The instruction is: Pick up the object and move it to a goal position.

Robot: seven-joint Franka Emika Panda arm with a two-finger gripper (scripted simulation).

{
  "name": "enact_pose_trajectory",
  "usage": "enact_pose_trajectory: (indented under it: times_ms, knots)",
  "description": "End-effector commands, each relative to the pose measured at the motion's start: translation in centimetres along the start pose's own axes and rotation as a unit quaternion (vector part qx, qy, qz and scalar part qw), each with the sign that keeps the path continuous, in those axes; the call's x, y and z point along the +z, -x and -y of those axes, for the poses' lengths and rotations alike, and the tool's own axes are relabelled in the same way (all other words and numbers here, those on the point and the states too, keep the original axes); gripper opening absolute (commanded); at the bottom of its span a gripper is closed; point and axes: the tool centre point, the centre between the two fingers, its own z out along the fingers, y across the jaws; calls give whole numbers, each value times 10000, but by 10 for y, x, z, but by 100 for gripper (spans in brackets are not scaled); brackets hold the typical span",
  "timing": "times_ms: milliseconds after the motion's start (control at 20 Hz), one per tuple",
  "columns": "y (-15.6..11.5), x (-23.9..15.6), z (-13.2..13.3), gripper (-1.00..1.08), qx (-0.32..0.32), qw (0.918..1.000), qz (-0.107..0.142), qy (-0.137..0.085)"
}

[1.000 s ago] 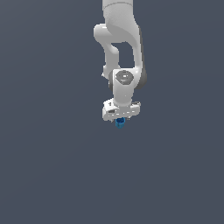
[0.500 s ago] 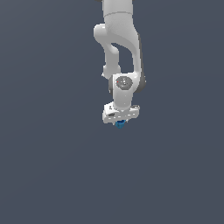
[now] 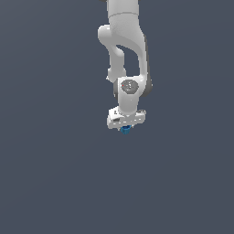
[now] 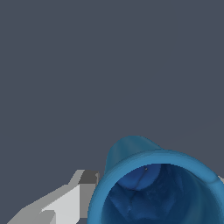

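In the exterior view the white arm hangs down from the top, and its gripper (image 3: 125,128) is shut on the object (image 3: 125,130), a tiny bright blue piece that peeks out just below the white hand. The wrist view shows the object (image 4: 153,183) very close: a blue hollow cup shape with a darker inside, filling much of the picture. One grey-white finger (image 4: 70,201) presses against its side; the other finger is hidden behind the piece.
Only a plain dark grey-blue surface (image 3: 55,173) surrounds the arm in both views. No other objects, containers or edges show.
The arm has barely moved, with no shift to the left or right in the exterior view. The hand has come down a touch to grip the piece.
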Motion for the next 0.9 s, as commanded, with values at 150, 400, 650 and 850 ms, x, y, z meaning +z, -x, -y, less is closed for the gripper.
enact_pose_trajectory:
  times_ms: [150, 400, 650, 850]
  knots:
    - [-1, -8, -2, -100, 0, 10000, -2, 1]
    - [-4, -30, -7, -100, 0, 10000, -2, 1]
    - [-10, -66, -16, -100, 0, 10000, -2, 1]
    - [-15, -104, -25, -100, -2, 10000, -1, -2]
